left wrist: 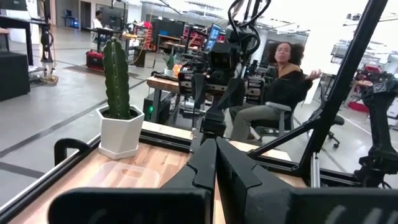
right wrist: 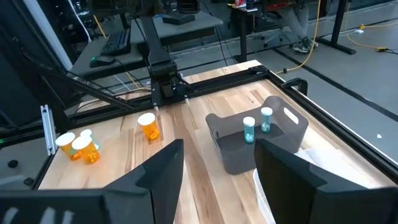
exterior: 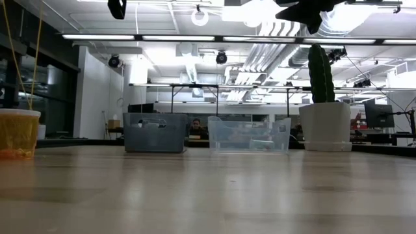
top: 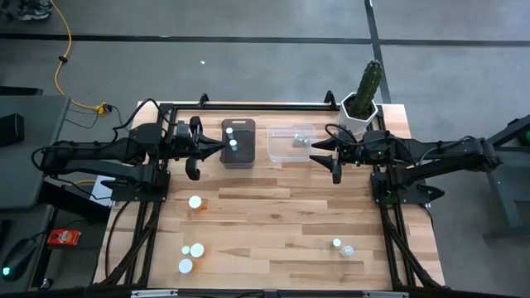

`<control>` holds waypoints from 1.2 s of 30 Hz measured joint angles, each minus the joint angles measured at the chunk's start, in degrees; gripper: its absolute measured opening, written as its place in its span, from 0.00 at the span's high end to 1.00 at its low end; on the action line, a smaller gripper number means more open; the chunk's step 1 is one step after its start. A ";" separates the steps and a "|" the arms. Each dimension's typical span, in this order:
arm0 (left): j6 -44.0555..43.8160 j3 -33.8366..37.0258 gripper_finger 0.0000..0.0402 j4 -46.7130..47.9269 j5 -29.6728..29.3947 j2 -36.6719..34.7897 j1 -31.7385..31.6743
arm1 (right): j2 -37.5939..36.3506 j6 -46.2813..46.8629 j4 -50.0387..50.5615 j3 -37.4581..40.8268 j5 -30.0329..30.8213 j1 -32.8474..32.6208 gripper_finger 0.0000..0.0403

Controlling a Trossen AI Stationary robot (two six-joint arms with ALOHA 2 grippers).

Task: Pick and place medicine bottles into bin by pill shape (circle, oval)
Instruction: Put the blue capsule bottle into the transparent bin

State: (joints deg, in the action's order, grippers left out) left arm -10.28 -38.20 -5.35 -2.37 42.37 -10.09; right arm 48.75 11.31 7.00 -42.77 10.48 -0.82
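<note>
Several medicine bottles with white caps stand on the wooden table: an orange one [top: 195,202], a cluster [top: 192,255] at the near left, and two [top: 343,247] at the near right. Two bluish bottles [right wrist: 256,124] stand in the dark grey bin [top: 238,142]. The clear bin [top: 291,143] sits beside it, with a small thing lying inside. My left gripper [top: 217,144] hovers shut, high at the grey bin's left side. My right gripper [top: 317,151] hovers open at the clear bin's right side, nothing between its fingers [right wrist: 163,168].
A cactus in a white pot [top: 361,106] stands at the far right corner, behind my right gripper. A black frame rail [top: 248,106] runs along the table's far edge. A person [left wrist: 281,87] sits beyond the table. The middle of the table is bare wood.
</note>
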 joint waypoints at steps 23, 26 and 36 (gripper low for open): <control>1.41 0.00 1.00 -0.03 -0.98 -0.02 0.00 | 1.80 9.05 1.84 -0.07 -2.76 -7.11 0.57; 1.46 0.00 1.00 -0.03 -1.06 -0.02 0.00 | 4.22 15.74 4.58 -0.08 -2.87 -13.24 0.59; 2.36 0.00 1.00 -0.02 -1.31 -0.02 -0.02 | 20.07 36.33 25.47 -14.96 -3.72 -32.88 0.62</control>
State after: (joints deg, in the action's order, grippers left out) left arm -7.92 -38.20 -5.37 -3.68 42.35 -10.11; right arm 68.83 47.64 32.47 -57.73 6.76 -33.70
